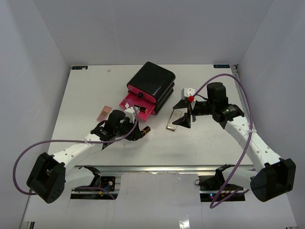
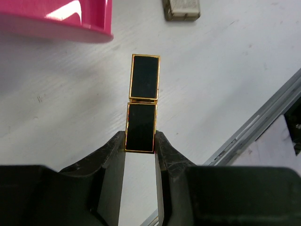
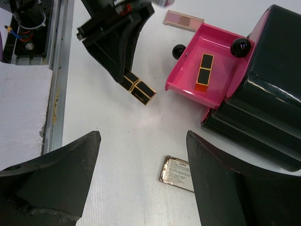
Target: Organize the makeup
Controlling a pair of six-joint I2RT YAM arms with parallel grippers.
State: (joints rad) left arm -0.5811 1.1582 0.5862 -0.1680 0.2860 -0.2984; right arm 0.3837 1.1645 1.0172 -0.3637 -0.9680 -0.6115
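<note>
Lipstick tube (image 1: 147,129), black and gold, is what we see from the top view pinched in the left end effector (image 1: 143,131), near the front of the open pink drawer (image 1: 136,106) of the black box (image 1: 150,83). A pinkish piece (image 1: 104,113) lies on the counter (image 1: 95,86) to the left of that drawer. The right end effector (image 1: 183,117) hovers spread wide beside a beige palette (image 1: 172,120) and holds nothing.

From the left wrist, we see the fingers (image 2: 113,155) closed on the lower half of the same tube (image 2: 142,103), its other half sticking out past them. It does not touch the counter (image 2: 225,70). The drawer's edge (image 2: 70,23) is at the upper left and the palette (image 2: 182,9) at the top.

From the right wrist, we see both fingers (image 3: 70,174) well apart, the palette (image 3: 178,172) lying flat between them. Beyond, the left end effector (image 3: 127,77) grips the tube (image 3: 138,88), and a second lipstick tube (image 3: 204,71) lies inside the drawer (image 3: 188,89).
</note>
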